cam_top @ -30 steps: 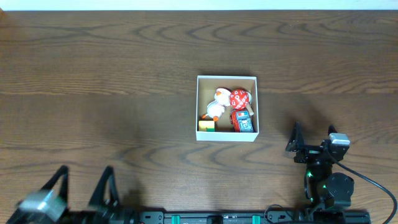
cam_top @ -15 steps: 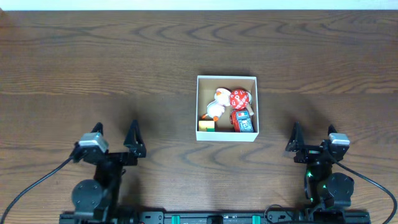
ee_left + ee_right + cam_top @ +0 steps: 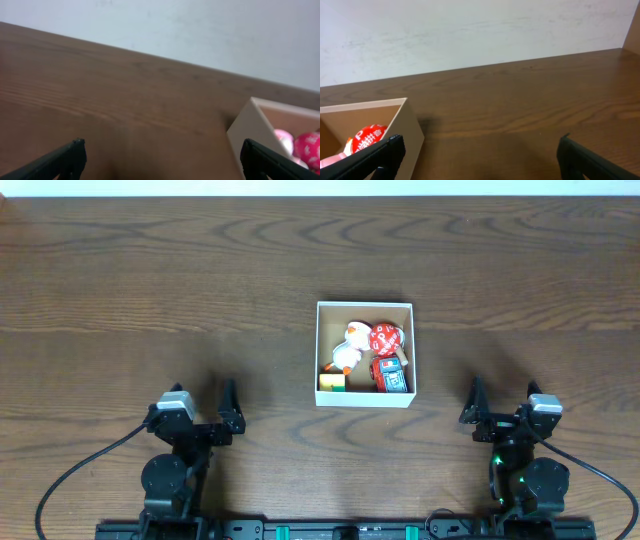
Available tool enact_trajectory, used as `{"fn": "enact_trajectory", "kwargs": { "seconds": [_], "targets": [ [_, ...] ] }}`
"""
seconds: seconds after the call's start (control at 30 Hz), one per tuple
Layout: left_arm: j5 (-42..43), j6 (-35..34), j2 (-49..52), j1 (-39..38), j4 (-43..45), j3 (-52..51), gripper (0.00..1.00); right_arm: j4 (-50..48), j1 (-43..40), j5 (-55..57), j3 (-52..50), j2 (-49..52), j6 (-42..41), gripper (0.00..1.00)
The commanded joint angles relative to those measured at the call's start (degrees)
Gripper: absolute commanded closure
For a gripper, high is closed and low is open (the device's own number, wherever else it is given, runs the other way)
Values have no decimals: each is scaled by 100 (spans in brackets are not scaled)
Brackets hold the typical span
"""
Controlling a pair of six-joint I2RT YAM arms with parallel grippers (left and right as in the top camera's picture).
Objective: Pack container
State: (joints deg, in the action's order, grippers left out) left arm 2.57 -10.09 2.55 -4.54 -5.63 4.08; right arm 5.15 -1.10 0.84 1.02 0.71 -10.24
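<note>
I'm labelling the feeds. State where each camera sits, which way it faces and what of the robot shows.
Overhead: above the table, looking down at the box; left arm and right arm show below.
Left wrist: low over the table, facing the far wall, box at right; left jaws, open, in the bottom corners.
Right wrist: likewise, box at left; right jaws, open, in the corners.
All three show the box.

One container [image 3: 364, 305]; inside it one white duck [image 3: 350, 340], one red ball [image 3: 386, 339], one red-and-blue toy [image 3: 392, 376], one yellow block [image 3: 331, 383]
</note>
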Motion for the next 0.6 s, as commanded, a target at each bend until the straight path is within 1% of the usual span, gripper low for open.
{"fn": "enact_trajectory", "kwargs": {
  "seconds": [0.0, 0.07, 0.17, 0.57],
  "targets": [
    [-50, 527, -153, 28, -216, -22, 2, 4, -76, -24, -24, -39, 46, 1],
    [-52, 684, -234, 28, -442, -22, 2, 4, -76, -24, -24, -39, 48, 1],
    [-55, 796, -245, 28, -487, -22, 2, 4, -76, -26, -24, -39, 48, 1],
    [-68, 793, -236, 28, -507, -22, 2, 4, -76, -26, -24, -39, 48, 1]
  ]
}}
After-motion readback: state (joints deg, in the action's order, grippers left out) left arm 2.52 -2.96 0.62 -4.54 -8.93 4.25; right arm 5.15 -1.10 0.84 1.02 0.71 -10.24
